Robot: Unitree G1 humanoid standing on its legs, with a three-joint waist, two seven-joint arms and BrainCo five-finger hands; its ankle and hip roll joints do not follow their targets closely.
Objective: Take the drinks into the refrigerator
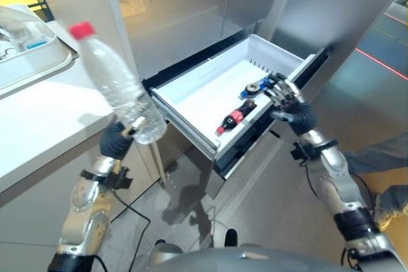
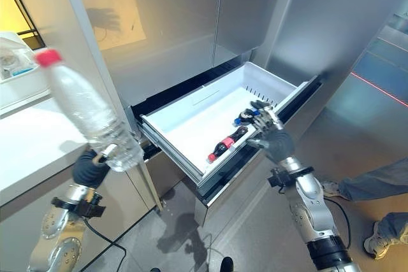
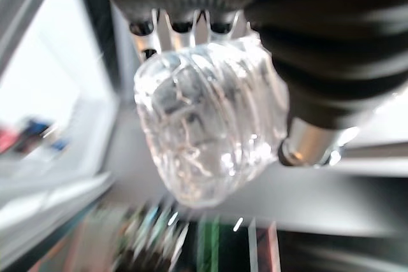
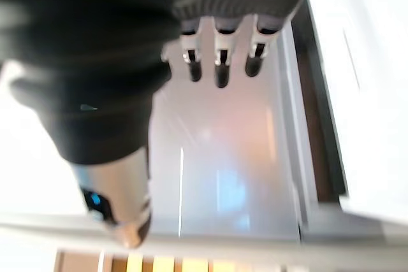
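My left hand [image 1: 118, 139] is shut on the base of a clear water bottle [image 1: 113, 83] with a red cap, held upright and tilted, left of the open white refrigerator drawer [image 1: 185, 107]. Its ribbed bottom [image 3: 204, 132] shows between the fingers in the left wrist view. Inside the drawer lie a dark cola bottle with a red label [image 1: 235, 118] and a blue object with a round silver disc [image 1: 260, 86]. My right hand [image 1: 288, 101] hovers open over the drawer's right front corner, fingers [image 4: 220, 62] straight and holding nothing.
A white counter [image 1: 38, 119] with a clear tray [image 1: 25, 55] stands at the left. The steel refrigerator front [image 1: 191, 11] rises behind the drawer. A person's legs and shoe [image 2: 376, 221] stand at the lower right on the grey floor.
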